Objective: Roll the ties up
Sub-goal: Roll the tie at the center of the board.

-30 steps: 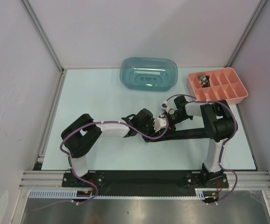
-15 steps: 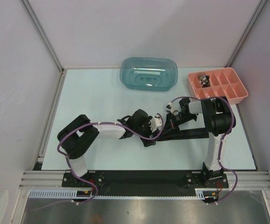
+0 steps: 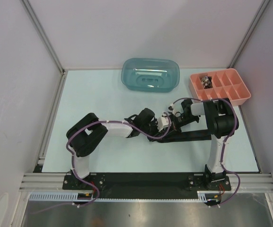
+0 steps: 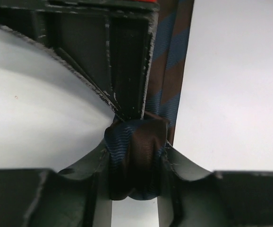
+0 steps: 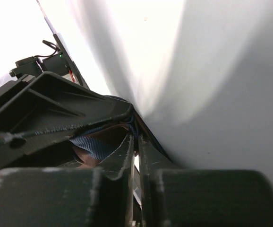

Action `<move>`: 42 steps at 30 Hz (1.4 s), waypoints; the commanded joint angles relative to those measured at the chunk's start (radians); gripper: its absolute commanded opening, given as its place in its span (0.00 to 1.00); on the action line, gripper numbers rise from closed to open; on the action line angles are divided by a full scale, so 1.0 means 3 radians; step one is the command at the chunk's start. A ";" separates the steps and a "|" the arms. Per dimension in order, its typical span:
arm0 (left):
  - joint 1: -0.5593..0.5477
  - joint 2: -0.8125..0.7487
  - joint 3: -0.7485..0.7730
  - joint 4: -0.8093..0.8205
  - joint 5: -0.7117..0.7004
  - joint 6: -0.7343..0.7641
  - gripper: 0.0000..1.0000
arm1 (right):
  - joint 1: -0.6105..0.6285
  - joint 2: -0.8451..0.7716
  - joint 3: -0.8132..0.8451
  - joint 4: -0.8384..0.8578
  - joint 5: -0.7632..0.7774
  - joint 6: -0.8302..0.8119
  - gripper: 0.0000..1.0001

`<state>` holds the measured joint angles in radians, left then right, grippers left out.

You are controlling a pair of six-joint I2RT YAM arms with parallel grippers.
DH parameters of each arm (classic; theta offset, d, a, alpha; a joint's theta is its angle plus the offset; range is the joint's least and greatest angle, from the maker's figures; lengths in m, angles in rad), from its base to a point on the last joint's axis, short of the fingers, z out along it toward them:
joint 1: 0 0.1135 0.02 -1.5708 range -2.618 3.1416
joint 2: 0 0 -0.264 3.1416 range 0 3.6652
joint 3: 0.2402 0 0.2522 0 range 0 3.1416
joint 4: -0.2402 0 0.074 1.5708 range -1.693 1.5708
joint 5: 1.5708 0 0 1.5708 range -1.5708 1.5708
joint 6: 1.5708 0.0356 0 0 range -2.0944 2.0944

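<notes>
**A:** Where is the tie (image 4: 136, 163)?

**B:** Mid-worktop (image 3: 98, 99), where the two arms meet. One end is wound into a small fat roll. That roll sits right between the fingers (image 4: 183, 165) of the left end effector (image 4: 135, 152).

**A:** Gripped, or just near?

**B:** Gripped. The jaws stand partly open, and one finger presses against each side of the roll.

**A:** And the right end effector (image 5: 136, 139)?

**B:** Closed tight, with only a hairline slit between its fingers. It comes in from the opposite side, and its tips meet the roll on the side away from the left wrist. Whether any fabric is nipped between the tips, I cannot tell.

**A:** The rest of the tie?

**B:** From overhead, the unrolled length lies flat on the worktop as a dark strip, running from the roll toward the right arm. In the left wrist view it leaves the roll and passes just beside the right fingers.

**A:** How does it look up close?

**B:** Dark, with broad diagonal stripes of navy and brown and a fine ribbed weave. The roll is a bit lumpy, and its outer wrap shows both colours. From overhead it reads simply as black.

**A:** Anything else around?

**B:** A teal tub (image 3: 150, 74) and a pink tray (image 3: 220, 86) at the far edge, well apart from the tie.
</notes>
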<state>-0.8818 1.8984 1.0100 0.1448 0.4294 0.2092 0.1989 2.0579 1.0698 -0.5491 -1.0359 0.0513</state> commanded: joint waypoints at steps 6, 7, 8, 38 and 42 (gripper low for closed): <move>-0.0052 -0.0018 0.0207 -0.1454 -0.0275 0.0668 0.25 | -0.0095 -0.0381 0.0141 -0.0373 0.0145 -0.0262 0.40; -0.0067 0.0007 0.0258 -0.1500 -0.0331 0.0668 0.25 | -0.0126 -0.0452 0.0156 -0.0429 0.0130 -0.0304 0.42; -0.0077 0.0022 0.0274 -0.1536 -0.0367 0.0648 0.25 | -0.0136 -0.0498 0.0151 -0.0521 0.0069 -0.0319 0.43; -0.0062 -0.0161 0.0080 -0.0734 -0.0092 0.0152 0.93 | -0.0280 -0.0207 -0.0140 -0.0358 0.0589 -0.0442 0.00; -0.0098 0.0114 0.0304 -0.0596 -0.0076 0.0039 0.94 | -0.0300 -0.0161 -0.0110 -0.0368 0.0743 -0.0411 0.00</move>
<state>-0.9077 1.8717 1.0679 -0.0631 0.3733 0.2920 0.1146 1.9842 1.0386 -0.6476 -0.9398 -0.0330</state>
